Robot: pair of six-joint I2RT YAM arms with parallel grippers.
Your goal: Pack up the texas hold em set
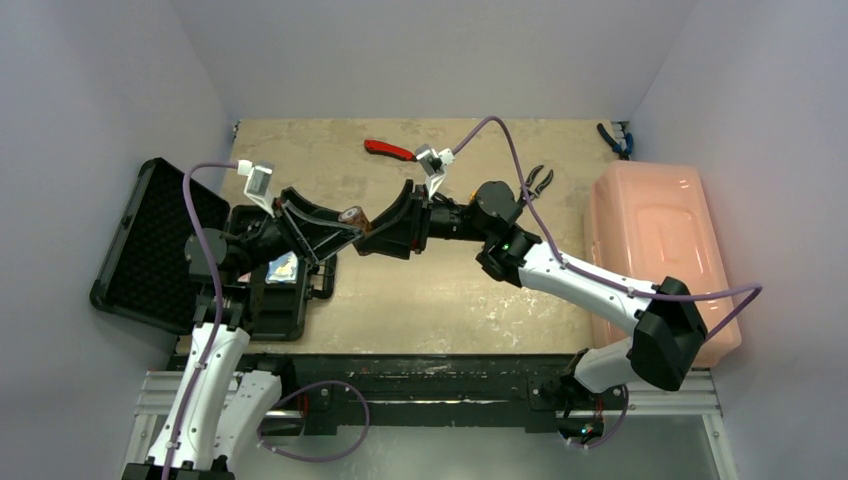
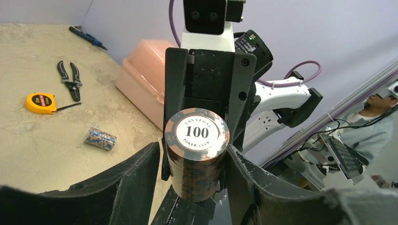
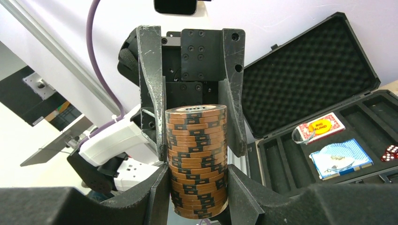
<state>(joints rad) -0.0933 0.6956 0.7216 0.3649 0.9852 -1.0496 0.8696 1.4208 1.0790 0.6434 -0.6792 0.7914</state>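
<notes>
A brown and black striped chip roll hangs in mid-air between both grippers. My right gripper is shut on the roll, both fingers pressing its sides. My left gripper is open around the same roll, whose "100" face points at the camera. One finger touches it; the other stands a little off. A second, bluish chip roll lies on the table. The black case lies open at the left. Its foam tray holds a red card deck, a blue deck and red dice.
A pink plastic box stands at the right. A yellow tape measure and black pliers lie on the table near it. A red-handled tool lies at the back middle, and a blue-handled tool in the back right corner.
</notes>
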